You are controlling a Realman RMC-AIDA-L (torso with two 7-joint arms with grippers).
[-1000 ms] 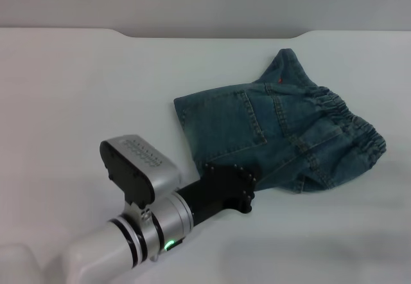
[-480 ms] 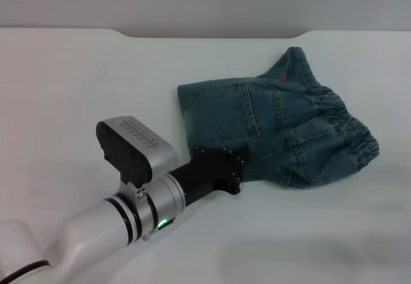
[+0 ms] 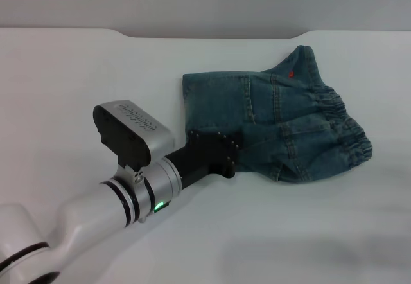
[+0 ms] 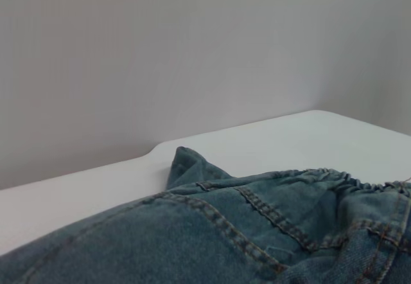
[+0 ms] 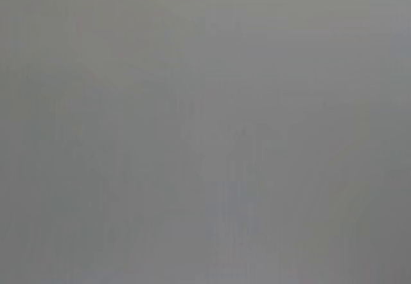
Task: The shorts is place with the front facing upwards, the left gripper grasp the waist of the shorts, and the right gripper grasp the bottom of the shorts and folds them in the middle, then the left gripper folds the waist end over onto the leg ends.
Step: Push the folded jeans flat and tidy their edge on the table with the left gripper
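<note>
The blue denim shorts [image 3: 282,117] lie folded on the white table [image 3: 83,78], right of centre in the head view. Their puckered elastic waist [image 3: 347,126] faces right, and a flat leg end [image 3: 186,101] faces left. My left gripper [image 3: 232,150] reaches in from the lower left and is shut on the near left edge of the shorts, its tips hidden by the cloth. Denim [image 4: 192,232] fills the lower part of the left wrist view, with the gathered waist [image 4: 334,178] beyond it. The right gripper is out of view, and the right wrist view shows only plain grey.
The table's back edge [image 3: 212,36] runs along the top of the head view, with a grey wall behind it. Bare white tabletop lies to the left of the shorts and in front of them.
My left gripper has moved away from me and a little left, taking the shorts with it. The whole garment has shifted toward the back of the table and the near fold has tightened.
</note>
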